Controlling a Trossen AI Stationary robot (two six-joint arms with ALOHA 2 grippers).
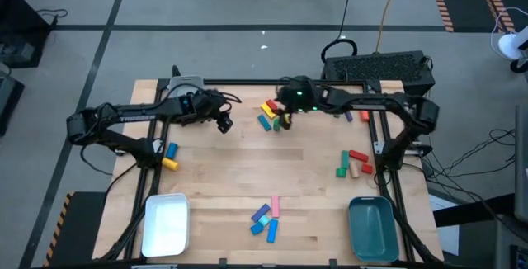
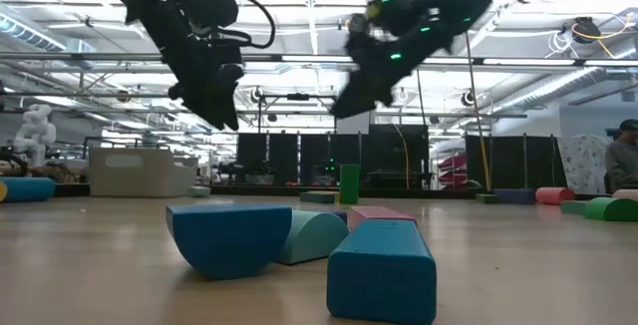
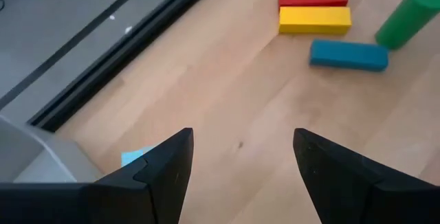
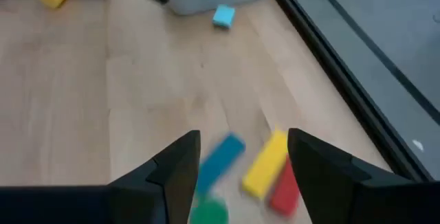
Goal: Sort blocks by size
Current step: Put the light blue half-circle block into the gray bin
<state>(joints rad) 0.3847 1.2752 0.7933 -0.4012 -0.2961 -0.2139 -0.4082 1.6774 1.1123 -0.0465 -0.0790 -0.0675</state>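
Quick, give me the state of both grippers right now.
Left gripper: open, empty, above bare table.
Right gripper: open, empty, above the blue, yellow and red blocks.

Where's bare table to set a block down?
Free: the middle, between the far cluster under the right gripper and the near cluster; also between the white tray and that near cluster. Crowded: the right-edge group, and the left gripper.

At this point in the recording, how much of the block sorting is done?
Little looks done: the white tray and teal tray appear empty. Both claws are open and hold nothing; the right claw hovers over the red, yellow and blue bars. The near cluster and right cluster remain loose.
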